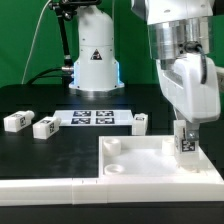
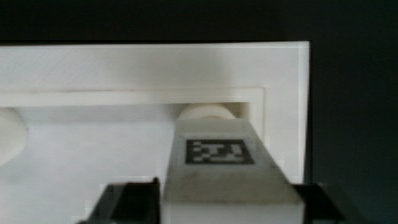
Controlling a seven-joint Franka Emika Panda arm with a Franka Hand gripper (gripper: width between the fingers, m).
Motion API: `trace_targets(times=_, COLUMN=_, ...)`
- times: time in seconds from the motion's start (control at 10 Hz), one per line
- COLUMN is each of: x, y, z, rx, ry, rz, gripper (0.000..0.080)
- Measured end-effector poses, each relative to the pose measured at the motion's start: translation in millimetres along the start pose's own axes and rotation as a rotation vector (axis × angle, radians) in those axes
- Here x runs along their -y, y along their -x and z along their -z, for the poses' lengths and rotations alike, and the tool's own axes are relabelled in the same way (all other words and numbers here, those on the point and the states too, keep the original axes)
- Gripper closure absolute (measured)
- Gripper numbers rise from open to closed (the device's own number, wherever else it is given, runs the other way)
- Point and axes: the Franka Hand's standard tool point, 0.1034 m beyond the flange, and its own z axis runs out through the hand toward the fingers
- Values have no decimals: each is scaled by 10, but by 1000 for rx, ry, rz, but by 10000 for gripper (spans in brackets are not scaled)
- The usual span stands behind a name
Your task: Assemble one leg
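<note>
Finish noted: the small white rectangular plastic leg is smooth and matt, its tag a flat black-and-white print (paper or ink cannot be told). The large flat white square plastic panel is smooth with a faint sheen. The black tabletop is matt. The tool has a glossy white shell.

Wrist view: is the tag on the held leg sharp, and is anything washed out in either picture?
Wrist view: soft all over; the tag on the leg is blurred, though its pattern still shows; the white panel is nearly featureless, with a faint shadow at its step. Exterior view: the hand and the panel are overbright, with soft edges.
</note>
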Motion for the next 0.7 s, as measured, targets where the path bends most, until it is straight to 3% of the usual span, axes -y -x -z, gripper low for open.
trace_targets(times=0.1, x=9, y=-16, z=6, rx=3, ry=-2, rz=36, gripper=284)
trace_targets(times=0.2, x=9, y=-18, z=6, rx=4, ry=-2, rz=64, gripper=192)
trace_targets(times=0.6, x=15, y=-24, z=11, rx=0, ry=-1, rz=572, gripper=151)
trace_targets(times=0.7, x=-1, y=-5, z=2, rx=3, ry=9, rz=660, gripper=151)
